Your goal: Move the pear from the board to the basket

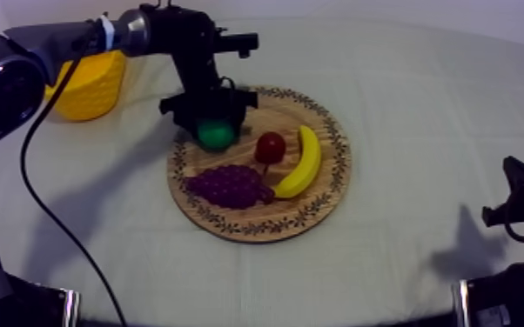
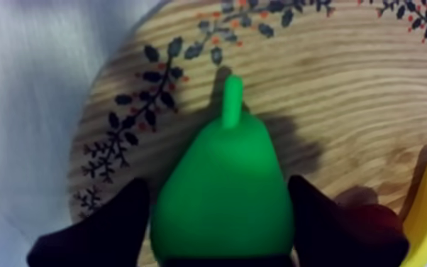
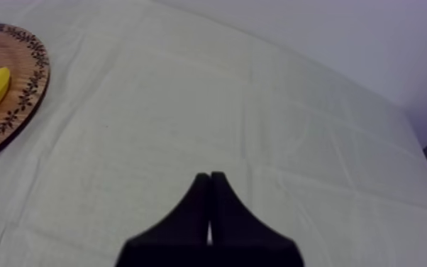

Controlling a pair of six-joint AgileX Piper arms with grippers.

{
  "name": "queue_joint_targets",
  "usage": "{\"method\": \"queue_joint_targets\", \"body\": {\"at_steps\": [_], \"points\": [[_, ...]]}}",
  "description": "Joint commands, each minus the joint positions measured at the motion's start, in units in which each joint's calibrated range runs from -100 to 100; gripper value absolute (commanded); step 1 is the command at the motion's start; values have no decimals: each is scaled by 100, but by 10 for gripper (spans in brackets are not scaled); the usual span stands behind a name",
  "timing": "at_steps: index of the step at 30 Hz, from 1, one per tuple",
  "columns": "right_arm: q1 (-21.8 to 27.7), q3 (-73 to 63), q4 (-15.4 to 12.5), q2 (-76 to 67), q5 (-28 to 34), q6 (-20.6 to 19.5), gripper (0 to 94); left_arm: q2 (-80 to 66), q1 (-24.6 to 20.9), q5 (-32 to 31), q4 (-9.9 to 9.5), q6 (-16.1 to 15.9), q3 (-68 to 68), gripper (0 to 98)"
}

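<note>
Right gripper (image 3: pixel 210 177), near right edge of the table: fingers together, empty. Left gripper (image 1: pixel 215 130), at the far left rim of the round wooden patterned board (image 1: pixel 339 174): fingers closing on either side of the green toy pear (image 2: pixel 220 206). The grasp step appears in hand. Next calls for a clean lift, then carrying to the yellow basket (image 1: pixel 91 87) at the far left corner.

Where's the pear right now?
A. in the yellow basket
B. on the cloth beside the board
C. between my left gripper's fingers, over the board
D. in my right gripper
C: the left gripper has its fingers closing on both sides of the pear, over the wooden board.
</note>
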Motion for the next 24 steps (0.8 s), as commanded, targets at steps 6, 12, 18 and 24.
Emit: {"method": "queue_joint_targets", "body": {"at_steps": [6,12,18,24], "points": [[-1,-2,-2,0,-5,-2,4,7,25,38,-5,-25,10,443],[-1,-2,-2,0,-5,-7,4,-404,41,151,-31,-29,171,420],[-1,-2,-2,0,-5,-5,4,-1308,77,475,-83,-27,298,415],[-1,-2,-2,0,-5,-2,4,-2219,145,1025,-163,-50,-2,406]]}}
